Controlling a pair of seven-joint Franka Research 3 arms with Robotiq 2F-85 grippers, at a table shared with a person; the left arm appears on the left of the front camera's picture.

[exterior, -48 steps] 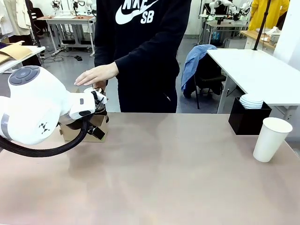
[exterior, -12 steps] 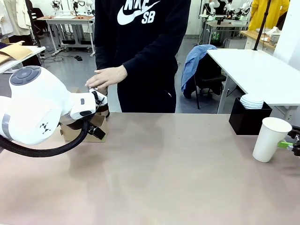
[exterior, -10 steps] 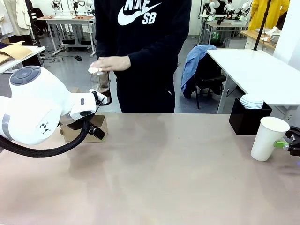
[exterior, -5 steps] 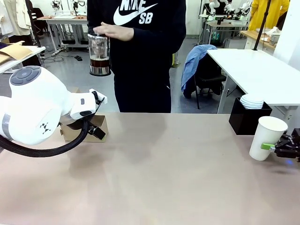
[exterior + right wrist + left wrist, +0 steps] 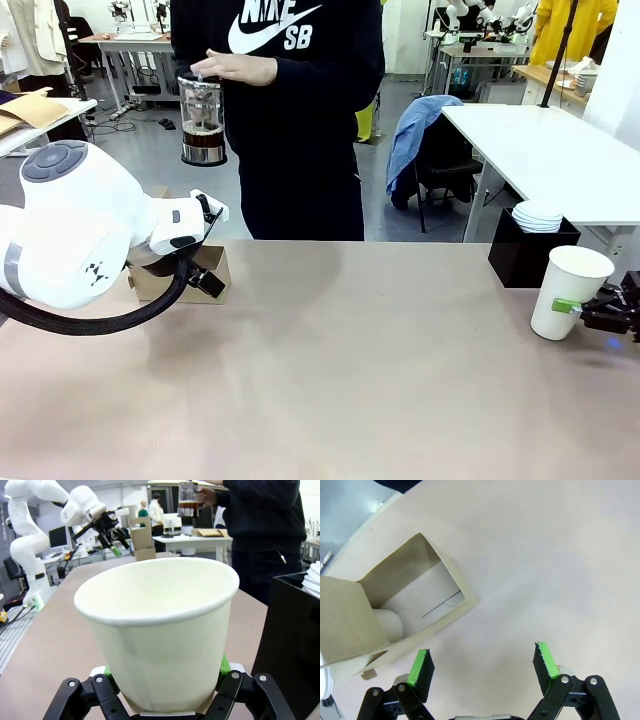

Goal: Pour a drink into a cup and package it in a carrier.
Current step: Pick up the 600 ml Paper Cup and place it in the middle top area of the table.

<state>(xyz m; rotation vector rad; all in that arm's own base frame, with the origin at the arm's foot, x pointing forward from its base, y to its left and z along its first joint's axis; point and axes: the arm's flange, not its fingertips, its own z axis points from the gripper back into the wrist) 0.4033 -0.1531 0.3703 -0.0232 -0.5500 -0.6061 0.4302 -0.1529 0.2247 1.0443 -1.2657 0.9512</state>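
White paper makes up the cup (image 5: 567,290), a tall, plain, tapered one with no lid, its inside empty in the right wrist view. It stands upright near the table's (image 5: 350,370) right edge, long axis vertical, narrow base down and wide rolled mouth facing up. The right gripper (image 5: 165,680) pinches it low on its body, a green pad pressed against each side. Just behind the cup is a black box (image 5: 525,258) holding a stack of white lids (image 5: 537,214). The drink (image 5: 204,143) is dark amber-brown and fills roughly the lower part of a clear cylindrical bottle (image 5: 202,112). That bottle hangs upright in the air beyond the table's far left side, gripped at its side by the person's hand (image 5: 238,68), well apart from the cup. The carrier (image 5: 172,276) is brown cardboard and sits on the far left of the table, partly hidden by the left arm in the front view. From the left wrist it shows as an open tray with a tall flap at one side. The left gripper (image 5: 482,662) hovers over bare table just beside the carrier, its fingers spread wide and holding nothing. By count there are one cup, one bottle of drink, one carrier, one black box and two grippers.
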